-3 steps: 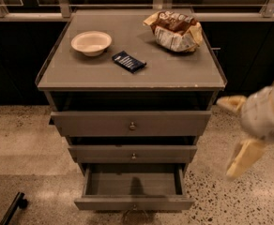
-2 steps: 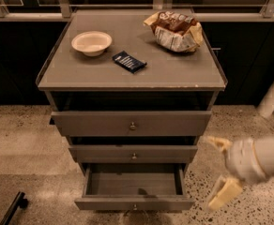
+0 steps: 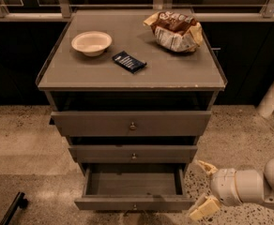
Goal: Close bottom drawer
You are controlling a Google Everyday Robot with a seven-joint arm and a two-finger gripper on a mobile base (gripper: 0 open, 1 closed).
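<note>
Camera view: The grey cabinet point(image 3: 184, 74) carries a white bowl point(image 3: 91, 42) near its back-left corner, a chip bag point(image 3: 174, 31) near its back-right corner and a dark packet point(image 3: 129, 61) between them. Below the front edge, the bottom drawer point(image 3: 109, 203) stands pulled out, interior exposed. The gripper point(image 3: 200, 189) sits just beside the drawer's right front corner, fingers point(image 3: 205, 167) spread, holding nothing.
</note>
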